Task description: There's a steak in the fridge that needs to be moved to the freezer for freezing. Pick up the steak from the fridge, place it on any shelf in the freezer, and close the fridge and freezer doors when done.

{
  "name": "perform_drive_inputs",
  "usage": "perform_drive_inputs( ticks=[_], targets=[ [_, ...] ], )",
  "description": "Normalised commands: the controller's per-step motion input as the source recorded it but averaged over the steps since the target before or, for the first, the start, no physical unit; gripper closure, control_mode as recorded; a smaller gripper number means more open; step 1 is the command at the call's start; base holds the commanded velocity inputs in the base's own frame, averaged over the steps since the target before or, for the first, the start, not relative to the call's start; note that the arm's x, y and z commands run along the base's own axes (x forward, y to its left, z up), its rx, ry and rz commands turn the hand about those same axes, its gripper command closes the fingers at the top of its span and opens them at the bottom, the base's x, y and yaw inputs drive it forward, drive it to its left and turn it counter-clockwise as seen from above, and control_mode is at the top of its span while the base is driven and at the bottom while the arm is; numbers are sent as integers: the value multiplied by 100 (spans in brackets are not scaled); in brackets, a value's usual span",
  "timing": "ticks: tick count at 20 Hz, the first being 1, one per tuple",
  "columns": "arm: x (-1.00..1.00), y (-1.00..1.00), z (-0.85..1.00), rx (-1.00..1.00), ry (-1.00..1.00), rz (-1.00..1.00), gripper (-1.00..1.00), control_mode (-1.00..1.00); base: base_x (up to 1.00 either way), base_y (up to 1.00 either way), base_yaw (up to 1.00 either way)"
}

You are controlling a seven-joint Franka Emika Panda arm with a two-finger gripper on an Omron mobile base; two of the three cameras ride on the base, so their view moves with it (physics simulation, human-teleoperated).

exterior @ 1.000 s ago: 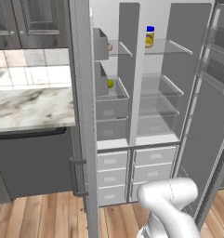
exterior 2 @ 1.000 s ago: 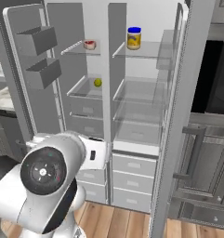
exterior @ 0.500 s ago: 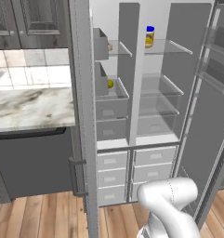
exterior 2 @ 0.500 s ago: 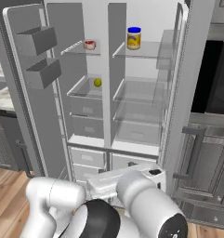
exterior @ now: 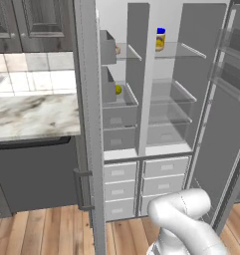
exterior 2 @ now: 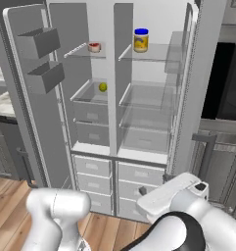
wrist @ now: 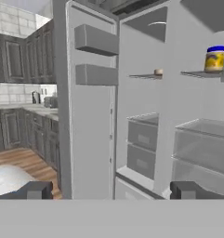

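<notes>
Grey fridge (exterior 2: 188, 73) stands doors wide by marble counter (exterior: 32, 114) (hand (wrist: 111, 190) fingers apart).

You see a pale grey fridge interior (exterior 2: 158, 29). Up and right of the hand (wrist: 111, 190) stands a yellow jar (wrist: 215, 59) with a blue lid; the steak (exterior 2: 94, 47) is reddish-pink, a small fruit (exterior 2: 103, 87) yellow-green. The bench (exterior: 32, 117) is grey-veined white marble, the floor (exterior: 42, 231) warm brown wood.

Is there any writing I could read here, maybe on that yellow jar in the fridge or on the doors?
No readable text anywhere.
Yellow jar with blue lid: its label is a blur, no letters discernible.
Fridge doors and drawers: plain, no brand or numbers.
</notes>
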Motion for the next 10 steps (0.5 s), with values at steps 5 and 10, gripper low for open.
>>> perform_drive_inputs(
  ticks=[5, 10],
  targets=[
    [57, -16, -37, 0, 0, -2, -100, -100, 0, 0, 0],
    [66, -7, -55, 0, -4, -10, -100, -100, 0, 0, 0]
  ],
)
